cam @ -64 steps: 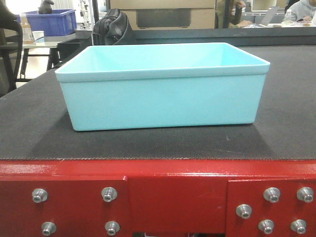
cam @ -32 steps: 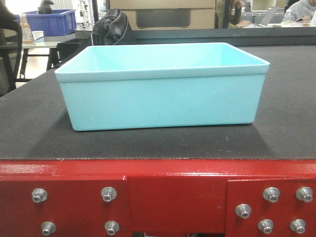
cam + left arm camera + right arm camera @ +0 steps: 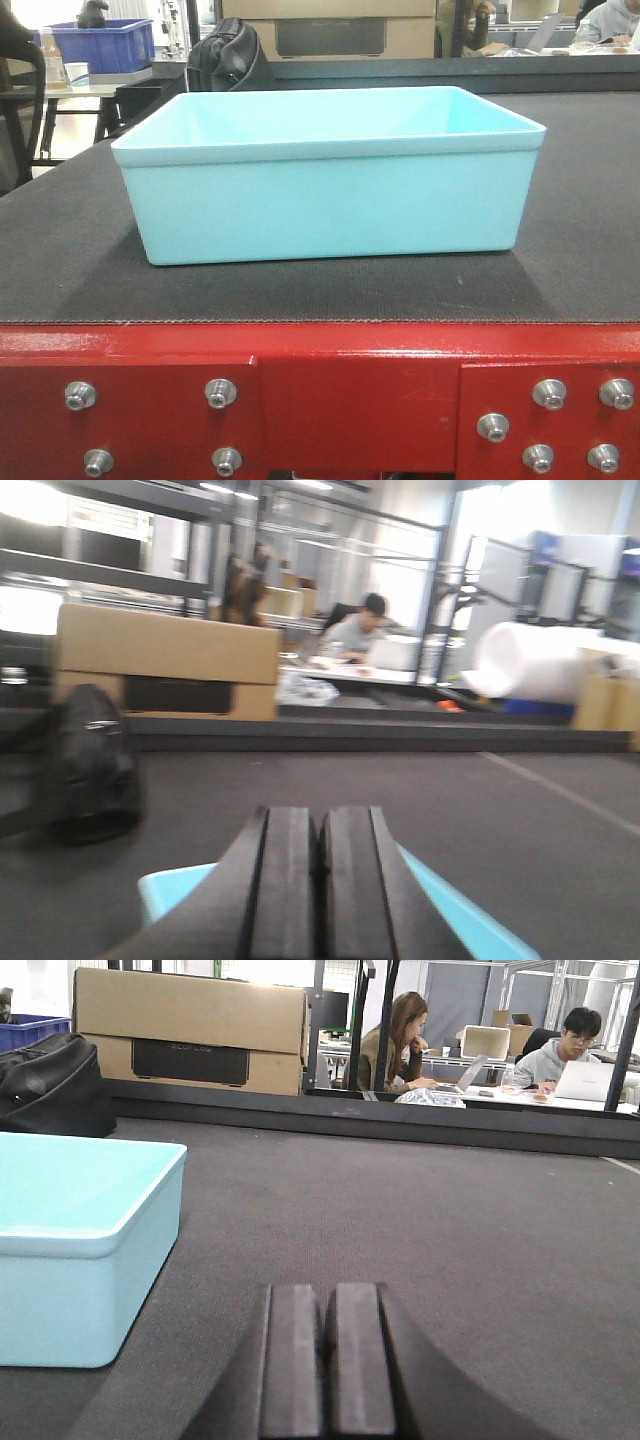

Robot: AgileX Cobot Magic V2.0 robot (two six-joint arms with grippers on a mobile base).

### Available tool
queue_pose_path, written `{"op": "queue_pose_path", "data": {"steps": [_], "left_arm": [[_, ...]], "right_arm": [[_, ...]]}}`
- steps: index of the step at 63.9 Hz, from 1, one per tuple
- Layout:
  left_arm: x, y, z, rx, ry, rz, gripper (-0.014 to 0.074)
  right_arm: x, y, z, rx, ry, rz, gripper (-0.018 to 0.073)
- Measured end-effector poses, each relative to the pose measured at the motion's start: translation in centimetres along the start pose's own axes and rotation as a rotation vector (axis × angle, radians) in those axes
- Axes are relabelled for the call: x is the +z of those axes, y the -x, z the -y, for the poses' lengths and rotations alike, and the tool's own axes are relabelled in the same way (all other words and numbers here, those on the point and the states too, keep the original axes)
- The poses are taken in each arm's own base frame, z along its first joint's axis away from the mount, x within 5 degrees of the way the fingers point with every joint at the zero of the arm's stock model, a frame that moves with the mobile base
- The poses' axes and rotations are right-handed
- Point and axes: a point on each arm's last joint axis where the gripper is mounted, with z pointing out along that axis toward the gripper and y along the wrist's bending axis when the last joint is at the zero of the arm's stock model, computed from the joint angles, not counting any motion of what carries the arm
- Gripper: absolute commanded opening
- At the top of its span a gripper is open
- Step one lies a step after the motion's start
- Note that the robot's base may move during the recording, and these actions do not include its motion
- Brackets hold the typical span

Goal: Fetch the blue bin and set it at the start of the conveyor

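The blue bin (image 3: 330, 175), a light turquoise tub, sits flat and empty on the dark belt of the conveyor start (image 3: 330, 290), just behind the red bolted frame (image 3: 350, 390). No gripper shows in the front view. In the left wrist view my left gripper (image 3: 320, 825) is shut with nothing between its pads, hovering over the bin's rim (image 3: 165, 895). In the right wrist view my right gripper (image 3: 328, 1300) is also shut and empty, low over the belt, with the bin (image 3: 85, 1240) to its left and apart from it.
A black bag (image 3: 225, 55) lies on the belt and a cardboard box (image 3: 330, 30) beyond the belt's far edge. A dark blue crate (image 3: 100, 45) stands on a table at the back left. People sit at desks (image 3: 480, 1050) behind the conveyor.
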Motion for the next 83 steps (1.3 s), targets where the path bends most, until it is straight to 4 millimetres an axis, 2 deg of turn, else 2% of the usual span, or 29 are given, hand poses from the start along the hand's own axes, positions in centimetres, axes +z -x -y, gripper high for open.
{"op": "queue_pose_path", "data": {"steps": [18, 35, 43, 49, 83], "left_arm": [[-3.1, -6.6, -3.3, 0.139, 0.309, -0.068, -0.0111], [-5.9, -13.5, -3.9, 0.148, 0.358, -0.082, -0.0111], [-6.9, -15.9, -3.9, 0.149, 0.356, -0.068, -0.0111], [-7.2, -16.5, -3.9, 0.146, 0.355, -0.056, -0.0111], [-7.2, -16.4, -3.9, 0.126, 0.354, -0.037, -0.0111]], "right_arm": [[0.0, 0.0, 0.0, 0.000, 0.000, 0.001, -0.0165], [0.0, 0.0, 0.0, 0.000, 0.000, 0.001, -0.0165], [0.0, 0.0, 0.0, 0.002, 0.000, 0.001, -0.0165], [0.0, 0.0, 0.0, 0.002, 0.000, 0.001, -0.0165], [0.0, 0.0, 0.0, 0.002, 0.000, 0.002, -0.0165]]}}
